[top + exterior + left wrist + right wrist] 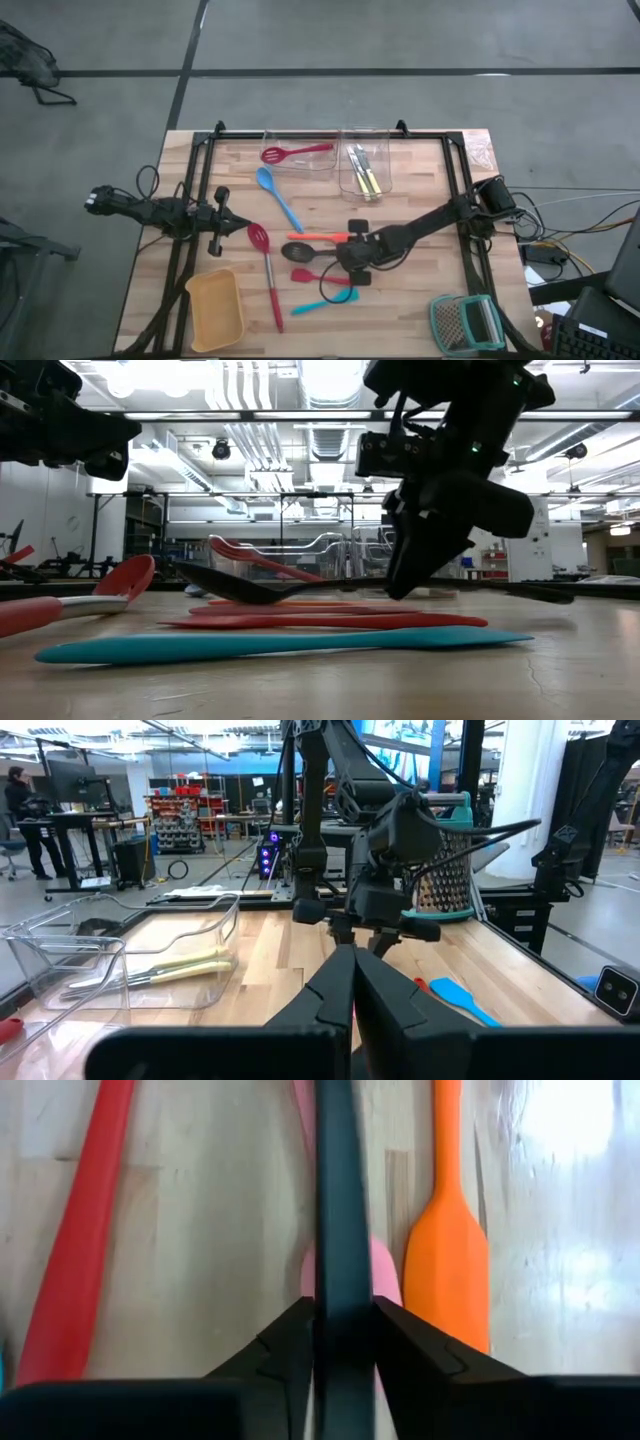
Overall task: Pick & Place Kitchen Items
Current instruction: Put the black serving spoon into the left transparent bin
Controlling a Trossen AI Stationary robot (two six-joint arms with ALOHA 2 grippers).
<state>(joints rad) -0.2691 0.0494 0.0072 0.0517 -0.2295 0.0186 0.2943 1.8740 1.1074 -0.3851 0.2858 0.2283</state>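
My right gripper is shut on the black spoon in the middle of the table, among an orange spatula, a pink spatula, a red spatula and a teal spatula. My left gripper is shut and empty at the table's left side. A blue spoon and a red slotted spoon lie flat on the table. Another red slotted spoon and yellow-handled cutlery lie in clear tubs at the far edge. My right gripper pinches the black spoon's handle between its two fingers, about midway along the spoon. The fingers come from above, slanting down, and lie across the handle. The spoon is about level, its bowl toward the table's left, and seems a little off the table.
A yellow tray stands at the near left. A teal-framed grater lies at the near right. Clear tubs stand along the far edge. The black frame rails run along the table's left and right sides.
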